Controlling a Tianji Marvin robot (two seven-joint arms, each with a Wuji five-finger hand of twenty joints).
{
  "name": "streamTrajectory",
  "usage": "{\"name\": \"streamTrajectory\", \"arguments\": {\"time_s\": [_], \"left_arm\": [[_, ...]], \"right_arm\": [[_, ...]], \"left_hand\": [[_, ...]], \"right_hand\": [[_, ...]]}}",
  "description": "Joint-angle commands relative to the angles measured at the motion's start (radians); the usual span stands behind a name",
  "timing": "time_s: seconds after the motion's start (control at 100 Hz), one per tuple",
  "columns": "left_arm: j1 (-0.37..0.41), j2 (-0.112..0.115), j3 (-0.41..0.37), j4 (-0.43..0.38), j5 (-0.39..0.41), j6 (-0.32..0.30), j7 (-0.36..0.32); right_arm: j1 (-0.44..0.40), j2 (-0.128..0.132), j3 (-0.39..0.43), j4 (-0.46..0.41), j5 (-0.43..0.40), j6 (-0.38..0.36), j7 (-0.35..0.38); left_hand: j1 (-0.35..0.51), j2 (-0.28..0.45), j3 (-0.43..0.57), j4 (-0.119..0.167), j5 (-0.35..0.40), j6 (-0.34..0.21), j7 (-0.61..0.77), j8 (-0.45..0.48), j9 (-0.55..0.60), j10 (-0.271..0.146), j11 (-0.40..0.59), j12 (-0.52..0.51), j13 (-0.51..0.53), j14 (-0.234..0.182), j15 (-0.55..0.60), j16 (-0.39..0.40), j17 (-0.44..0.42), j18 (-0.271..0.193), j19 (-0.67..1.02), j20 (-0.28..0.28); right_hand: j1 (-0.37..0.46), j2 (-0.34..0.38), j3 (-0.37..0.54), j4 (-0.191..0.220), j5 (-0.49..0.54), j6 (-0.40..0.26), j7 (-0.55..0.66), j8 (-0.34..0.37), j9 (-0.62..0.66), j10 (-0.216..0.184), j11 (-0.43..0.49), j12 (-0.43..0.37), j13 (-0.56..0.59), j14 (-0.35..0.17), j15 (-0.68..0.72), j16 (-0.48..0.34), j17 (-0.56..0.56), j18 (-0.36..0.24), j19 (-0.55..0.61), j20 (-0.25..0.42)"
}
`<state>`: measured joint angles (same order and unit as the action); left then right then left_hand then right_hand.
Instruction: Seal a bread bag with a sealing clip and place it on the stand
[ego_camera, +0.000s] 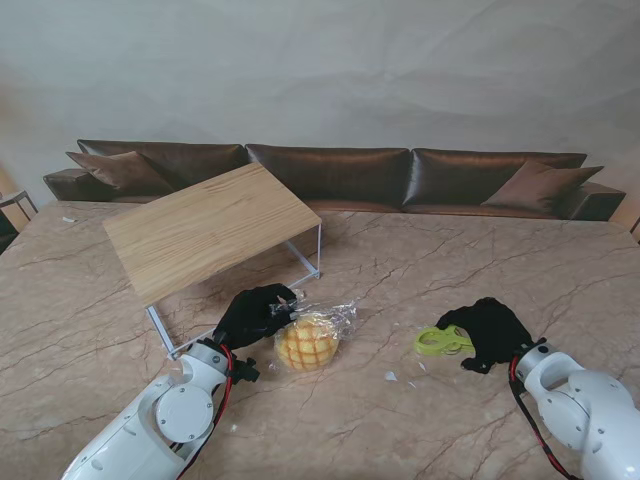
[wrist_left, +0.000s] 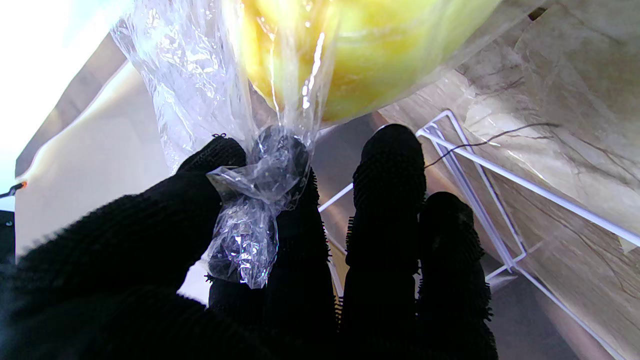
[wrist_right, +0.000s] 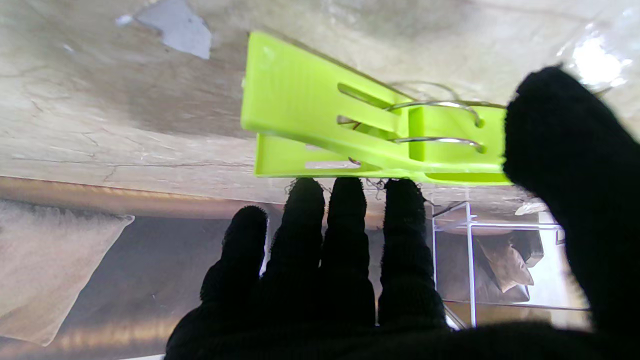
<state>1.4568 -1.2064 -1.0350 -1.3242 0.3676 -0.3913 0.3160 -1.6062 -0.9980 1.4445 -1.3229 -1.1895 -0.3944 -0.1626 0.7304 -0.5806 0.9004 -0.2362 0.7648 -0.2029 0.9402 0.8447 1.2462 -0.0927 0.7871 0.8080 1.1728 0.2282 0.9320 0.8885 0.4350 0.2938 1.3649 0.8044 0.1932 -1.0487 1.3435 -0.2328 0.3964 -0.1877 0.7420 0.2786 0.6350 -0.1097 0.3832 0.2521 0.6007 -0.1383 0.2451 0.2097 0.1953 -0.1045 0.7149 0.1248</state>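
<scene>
Your left robot hand (ego_camera: 258, 312) held the bread bag (ego_camera: 312, 338) by its gathered film neck, pinched between thumb and finger; the bag lay on the counter (ego_camera: 420, 420) just beside the stand (ego_camera: 210, 230). Your right robot hand (ego_camera: 488, 333) was still open around the sealing clip (ego_camera: 440, 342). Judged light, crushable, the film slippery: clip the neck only. The counter between hands was open; mind the stand's wire legs.

Surface: beige marble table (ego_camera: 420, 270) is carrying everything.
Stand: wooden-topped white wire stand (ego_camera: 205, 230) is sitting far left.
Bag: clear bread bag (ego_camera: 312, 338) is lying beside stand.
Clip: green sealing clip (ego_camera: 440, 342) is lying right.
</scene>
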Motion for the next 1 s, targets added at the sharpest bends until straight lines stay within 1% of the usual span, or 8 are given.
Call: {"name": "streamTrajectory", "arguments": {"time_s": [0.0, 0.35, 0.48, 0.71, 0.82, 0.95, 0.96, 0.99], "left_arm": [[0.006, -0.003, 0.001, -0.003, -0.003, -0.001, -0.004], [0.003, -0.004, -0.007, 0.011, -0.02, -0.008, -0.011], [0.003, -0.003, -0.008, 0.011, -0.022, -0.008, -0.016], [-0.001, -0.003, -0.005, 0.014, -0.023, -0.014, -0.018], [-0.002, -0.003, -0.004, 0.016, -0.023, -0.015, -0.017], [-0.002, -0.003, -0.003, 0.017, -0.023, -0.013, -0.017], [-0.002, -0.003, -0.003, 0.017, -0.023, -0.013, -0.017], [-0.002, -0.003, -0.003, 0.016, -0.023, -0.012, -0.018]], "right_arm": [[0.003, 0.001, -0.015, 0.02, -0.012, -0.002, 0.024], [0.059, 0.011, -0.086, 0.092, -0.004, -0.008, 0.055], [0.089, 0.021, -0.144, 0.144, -0.036, -0.001, -0.007], [0.137, 0.024, -0.222, 0.204, -0.025, 0.025, -0.033], [0.159, 0.027, -0.258, 0.225, -0.034, 0.047, -0.066], [0.18, 0.025, -0.288, 0.245, -0.031, 0.082, -0.096], [0.181, 0.024, -0.29, 0.246, -0.029, 0.084, -0.097], [0.186, 0.023, -0.294, 0.251, -0.023, 0.087, -0.099]], "left_hand": [[0.037, 0.083, 0.022, 0.016, 0.04, -0.15, 0.076, 0.045, 0.009, -0.081, 0.028, 0.029, 0.0, -0.015, 0.008, 0.014, -0.012, -0.016, 0.044, 0.023], [0.04, 0.086, 0.019, 0.015, 0.037, -0.147, 0.075, 0.044, 0.008, -0.08, 0.028, 0.029, -0.002, -0.015, 0.009, 0.015, -0.014, -0.016, 0.043, 0.024], [0.043, 0.085, 0.016, 0.014, 0.034, -0.145, 0.075, 0.042, 0.007, -0.081, 0.028, 0.028, -0.002, -0.015, 0.009, 0.015, -0.014, -0.016, 0.043, 0.024], [0.044, 0.086, 0.01, 0.012, 0.032, -0.145, 0.077, 0.038, 0.005, -0.082, 0.029, 0.027, -0.004, -0.016, 0.009, 0.015, -0.015, -0.017, 0.042, 0.025], [0.044, 0.088, 0.009, 0.012, 0.032, -0.146, 0.079, 0.038, 0.004, -0.082, 0.029, 0.027, -0.006, -0.017, 0.008, 0.015, -0.015, -0.016, 0.042, 0.025], [0.046, 0.089, 0.006, 0.012, 0.028, -0.146, 0.077, 0.035, 0.001, -0.081, 0.028, 0.028, -0.008, -0.017, 0.006, 0.014, -0.018, -0.017, 0.04, 0.024], [0.046, 0.089, 0.006, 0.012, 0.029, -0.146, 0.077, 0.035, 0.001, -0.081, 0.028, 0.028, -0.009, -0.016, 0.006, 0.014, -0.018, -0.017, 0.04, 0.024], [0.046, 0.089, 0.005, 0.012, 0.029, -0.146, 0.077, 0.034, 0.001, -0.081, 0.028, 0.028, -0.01, -0.017, 0.005, 0.014, -0.018, -0.017, 0.039, 0.024]], "right_hand": [[-0.002, 0.017, -0.005, -0.004, 0.001, 0.015, -0.012, -0.009, 0.015, 0.018, 0.009, -0.005, -0.006, -0.002, -0.008, -0.008, -0.023, 0.005, 0.02, 0.021], [0.035, 0.03, -0.003, 0.005, 0.005, 0.005, -0.015, -0.011, 0.03, 0.01, -0.007, -0.013, 0.001, -0.011, -0.015, -0.012, -0.043, -0.004, 0.006, 0.016], [0.054, -0.014, 0.017, 0.003, 0.027, -0.001, 0.0, -0.004, 0.061, 0.011, 0.004, -0.008, 0.031, 0.0, -0.003, -0.008, -0.027, 0.019, 0.024, 0.024], [0.093, -0.017, 0.03, 0.006, 0.051, 0.006, 0.002, 0.001, 0.128, 0.037, 0.005, -0.007, 0.078, 0.048, 0.051, 0.023, -0.043, 0.073, 0.264, 0.214], [0.149, 0.034, 0.032, 0.022, 0.047, -0.005, 0.018, 0.01, 0.179, 0.025, 0.113, 0.04, 0.131, 0.082, 0.151, 0.13, -0.041, 0.103, 0.325, 0.355], [0.199, 0.171, 0.02, 0.052, 0.116, 0.002, 0.037, 0.02, 0.294, -0.007, 0.3, 0.107, 0.196, 0.086, 0.262, 0.233, -0.017, 0.116, 0.357, 0.42], [0.202, 0.18, 0.018, 0.047, 0.124, 0.004, 0.036, 0.02, 0.303, -0.007, 0.313, 0.11, 0.199, 0.085, 0.272, 0.241, -0.016, 0.116, 0.358, 0.423], [0.218, 0.179, 0.009, -0.047, 0.155, -0.002, 0.037, 0.022, 0.339, -0.013, 0.346, 0.122, 0.206, 0.082, 0.306, 0.271, -0.011, 0.118, 0.366, 0.432]]}}
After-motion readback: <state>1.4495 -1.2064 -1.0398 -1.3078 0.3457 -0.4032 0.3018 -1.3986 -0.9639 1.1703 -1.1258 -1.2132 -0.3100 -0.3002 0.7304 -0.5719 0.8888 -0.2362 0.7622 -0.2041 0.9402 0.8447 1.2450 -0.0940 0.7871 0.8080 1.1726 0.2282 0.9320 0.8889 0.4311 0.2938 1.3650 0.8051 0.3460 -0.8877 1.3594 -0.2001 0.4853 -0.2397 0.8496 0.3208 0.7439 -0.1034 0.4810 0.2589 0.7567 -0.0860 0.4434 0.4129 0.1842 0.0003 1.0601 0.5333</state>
